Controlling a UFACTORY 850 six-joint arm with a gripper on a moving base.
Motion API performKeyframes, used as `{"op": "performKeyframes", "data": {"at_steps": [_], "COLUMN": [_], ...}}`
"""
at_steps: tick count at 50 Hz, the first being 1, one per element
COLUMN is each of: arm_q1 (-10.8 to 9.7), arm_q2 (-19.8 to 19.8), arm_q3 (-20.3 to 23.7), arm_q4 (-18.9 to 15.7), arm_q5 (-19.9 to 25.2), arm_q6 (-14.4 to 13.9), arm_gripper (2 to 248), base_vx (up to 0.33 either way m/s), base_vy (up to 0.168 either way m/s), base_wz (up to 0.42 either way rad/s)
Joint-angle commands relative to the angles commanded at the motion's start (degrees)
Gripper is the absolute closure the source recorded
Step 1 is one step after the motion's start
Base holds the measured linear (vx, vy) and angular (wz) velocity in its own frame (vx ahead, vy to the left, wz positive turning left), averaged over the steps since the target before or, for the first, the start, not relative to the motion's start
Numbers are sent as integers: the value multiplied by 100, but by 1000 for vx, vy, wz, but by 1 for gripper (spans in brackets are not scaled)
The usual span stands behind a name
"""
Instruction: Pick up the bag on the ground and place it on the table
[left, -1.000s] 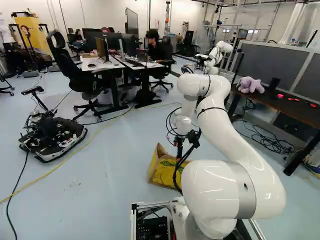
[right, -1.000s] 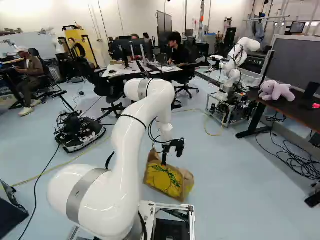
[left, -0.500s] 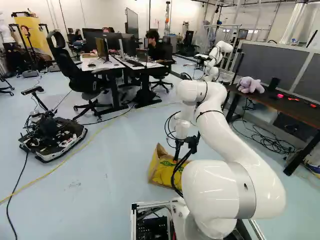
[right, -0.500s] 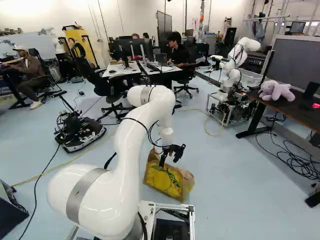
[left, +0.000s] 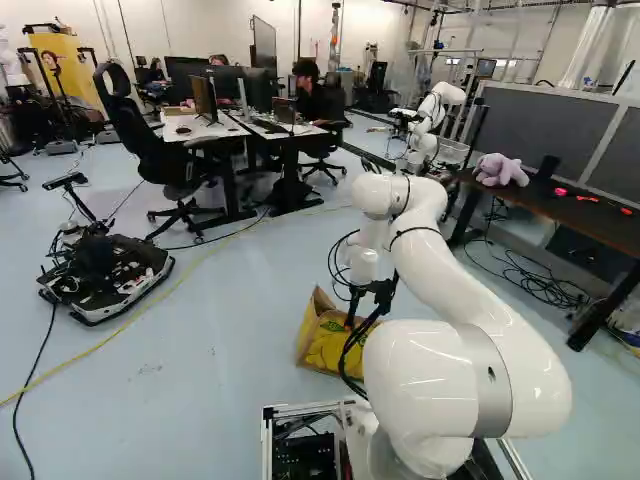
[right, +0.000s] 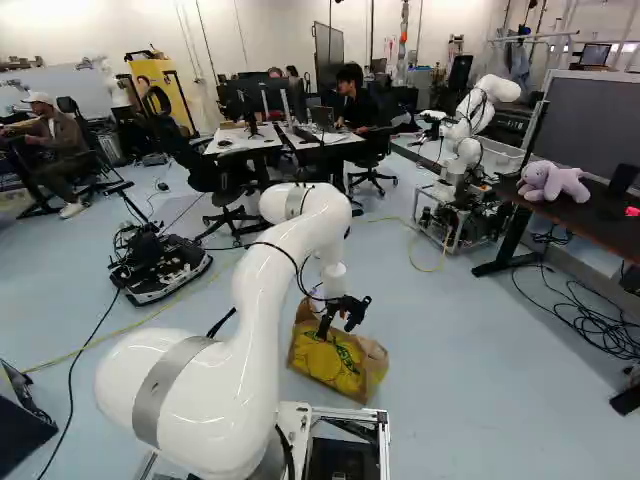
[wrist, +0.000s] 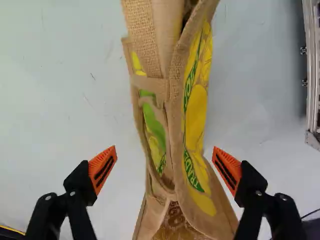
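Our arm (right: 262, 300) had sunk slightly lower above the bag (right: 333, 362), which had kept its place on the floor (right: 470, 360). We had the gripper (right: 337, 328) spread wide, its orange pads (wrist: 103, 170) standing apart, with the bag's top between them in the wrist view.

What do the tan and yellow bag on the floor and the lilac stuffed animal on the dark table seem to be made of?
The tan and yellow bag looks like matte, coarse jute or burlap: the weave shows on its strap. Its smoother printed sides may be coated. The lilac stuffed animal looks like soft, matte plush, judging by its plump, rounded shape; exact fabric unclear.
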Motion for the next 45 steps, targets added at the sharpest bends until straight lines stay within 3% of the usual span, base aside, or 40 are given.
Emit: {"op": "performKeyframes", "data": {"at_steps": [33, 45], "arm_q1": [-1, -1], "arm_q2": [-727, -809], "arm_q3": [-700, -782], "arm_q4": [0, 0], "arm_q5": [0, 0], "arm_q6": [0, 0], "arm_gripper": [3, 4], "base_vx": [0, 0], "base_vy": [0, 0], "base_wz": [0, 0]}}
